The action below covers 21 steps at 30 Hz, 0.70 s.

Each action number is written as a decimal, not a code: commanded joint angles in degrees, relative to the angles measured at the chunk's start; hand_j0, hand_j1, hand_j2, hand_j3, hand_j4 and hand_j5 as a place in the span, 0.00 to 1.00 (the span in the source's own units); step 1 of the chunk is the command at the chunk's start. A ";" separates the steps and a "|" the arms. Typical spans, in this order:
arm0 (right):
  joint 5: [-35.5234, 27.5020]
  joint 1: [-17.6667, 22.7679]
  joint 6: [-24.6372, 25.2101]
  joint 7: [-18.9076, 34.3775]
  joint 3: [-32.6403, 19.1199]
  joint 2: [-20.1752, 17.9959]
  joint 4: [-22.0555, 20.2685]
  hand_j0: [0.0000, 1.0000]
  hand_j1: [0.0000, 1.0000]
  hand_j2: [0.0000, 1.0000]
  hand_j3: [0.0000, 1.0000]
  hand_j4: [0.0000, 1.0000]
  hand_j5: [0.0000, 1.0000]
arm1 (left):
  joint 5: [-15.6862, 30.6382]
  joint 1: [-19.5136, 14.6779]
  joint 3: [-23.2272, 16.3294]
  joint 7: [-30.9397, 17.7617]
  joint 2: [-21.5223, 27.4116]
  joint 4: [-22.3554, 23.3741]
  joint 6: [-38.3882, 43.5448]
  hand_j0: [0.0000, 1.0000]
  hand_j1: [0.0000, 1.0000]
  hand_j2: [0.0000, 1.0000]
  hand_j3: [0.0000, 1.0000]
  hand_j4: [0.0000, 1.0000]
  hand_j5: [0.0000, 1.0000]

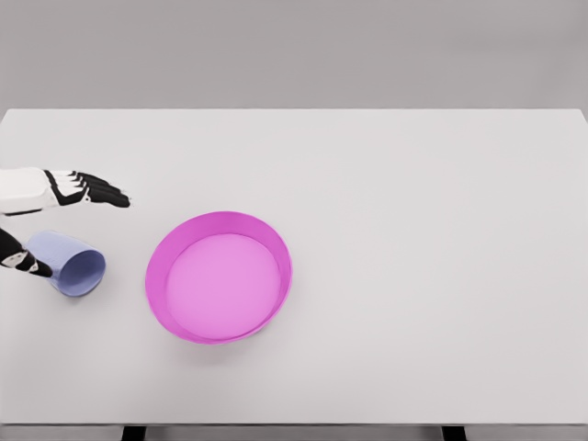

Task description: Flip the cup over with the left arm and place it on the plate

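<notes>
A white table seen from above. A pale blue cup lies tipped on its side near the left edge, its open mouth facing lower right, just left of a pink plate with a raised rim. The left hand reaches in from the left above the cup, its dark fingers stretched out nearly straight and together, holding nothing. A dark part, probably the thumb, rests against the cup's left side. The right hand is out of view. Risks, as a judgement: the cup is round and lying down, so a push from the thumb could roll it away or off the left edge; a loose grip could let it slip mid-flip; set down off-centre, it could catch the plate's rim and topple
</notes>
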 commanded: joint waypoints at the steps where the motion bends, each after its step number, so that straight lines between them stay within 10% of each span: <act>1: 0.02 0.00 -0.01 0.00 0.05 0.00 0.00 1.00 1.00 1.00 1.00 1.00 1.00 | 0.22 0.10 -0.17 0.02 1.08 2.45 0.19 1.00 1.00 1.00 1.00 1.00 1.00; 8: 0.02 0.00 -0.01 0.00 0.05 0.00 0.00 1.00 1.00 1.00 1.00 1.00 1.00 | -6.37 2.47 -1.57 0.02 -4.54 13.70 0.19 1.00 1.00 1.00 1.00 1.00 1.00; 21: 0.02 0.00 -0.01 0.00 -0.04 0.00 0.00 1.00 1.00 1.00 1.00 1.00 1.00 | -9.63 2.47 -4.30 0.02 -8.41 15.55 0.19 1.00 1.00 1.00 1.00 1.00 1.00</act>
